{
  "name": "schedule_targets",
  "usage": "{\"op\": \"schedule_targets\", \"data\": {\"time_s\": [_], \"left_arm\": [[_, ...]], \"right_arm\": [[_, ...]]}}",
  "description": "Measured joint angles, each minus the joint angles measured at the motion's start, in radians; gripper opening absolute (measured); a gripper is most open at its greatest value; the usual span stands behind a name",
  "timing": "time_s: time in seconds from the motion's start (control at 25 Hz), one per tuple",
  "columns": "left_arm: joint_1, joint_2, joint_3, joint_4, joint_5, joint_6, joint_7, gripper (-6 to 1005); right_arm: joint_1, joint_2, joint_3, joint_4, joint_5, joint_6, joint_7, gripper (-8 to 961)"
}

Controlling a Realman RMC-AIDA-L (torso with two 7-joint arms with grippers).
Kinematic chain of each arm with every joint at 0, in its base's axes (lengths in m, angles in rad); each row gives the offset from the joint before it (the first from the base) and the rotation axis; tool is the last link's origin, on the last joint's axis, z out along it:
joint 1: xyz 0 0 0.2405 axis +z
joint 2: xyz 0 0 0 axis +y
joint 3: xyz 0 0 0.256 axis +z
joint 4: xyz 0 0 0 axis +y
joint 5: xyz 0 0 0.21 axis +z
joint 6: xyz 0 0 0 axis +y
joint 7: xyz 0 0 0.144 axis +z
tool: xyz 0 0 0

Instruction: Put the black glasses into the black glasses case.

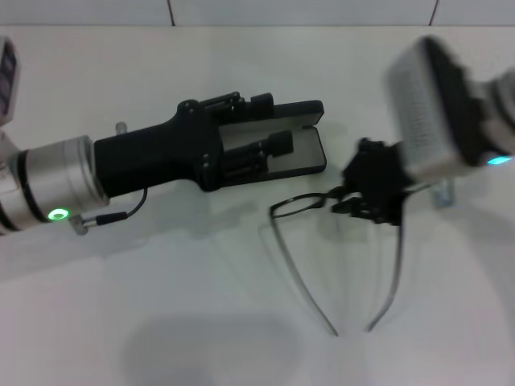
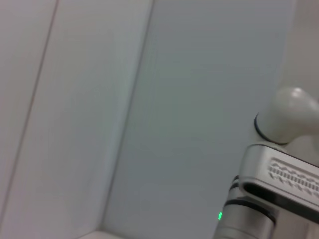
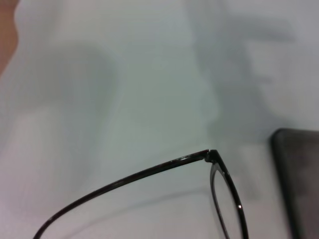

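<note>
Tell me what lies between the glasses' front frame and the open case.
Nothing. In the head view, only a bare strip of white table separates the black glasses, held by the right gripper, from the black glasses case, which the left gripper hovers above.

No text, brand, number or sign can be read in any of the three views. The oblong hard black glasses case (image 1: 302,141) lies open with its grey lining showing and no legible lettering. The thin black-framed glasses (image 1: 322,241) carry no readable marking either.
</note>
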Motion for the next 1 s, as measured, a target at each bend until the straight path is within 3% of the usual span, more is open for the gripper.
{"op": "schedule_targets", "data": {"time_s": [0.12,0.16,0.24,0.44,0.56,0.6,1.0], "left_arm": [[0.012,0.001,-0.005,0.002,-0.005,0.050,0.000,633],[0.015,0.001,-0.011,0.002,-0.006,0.067,0.000,633],[0.018,0.001,-0.033,0.000,-0.006,0.112,-0.001,633],[0.001,0.009,-0.045,-0.001,-0.014,0.195,-0.078,633],[-0.015,0.010,-0.042,-0.002,-0.003,0.222,-0.104,633],[-0.019,0.011,-0.041,-0.005,0.002,0.232,-0.111,633],[-0.108,-0.002,-0.020,-0.078,0.069,0.248,-0.128,632]], "right_arm": [[-0.125,0.001,0.113,-0.125,0.054,-0.070,-0.062,128],[-0.125,0.001,0.113,-0.125,0.054,-0.070,-0.062,123],[-0.236,0.001,0.196,-0.160,0.198,-0.107,-0.154,117],[-0.335,0.003,0.273,-0.055,0.458,-0.113,-0.291,117],[-0.352,0.003,0.284,0.069,0.623,-0.116,-0.371,117],[-0.348,0.003,0.285,0.170,0.724,-0.128,-0.437,117],[-0.313,0.002,0.291,0.413,0.896,-0.197,-0.587,118]]}}
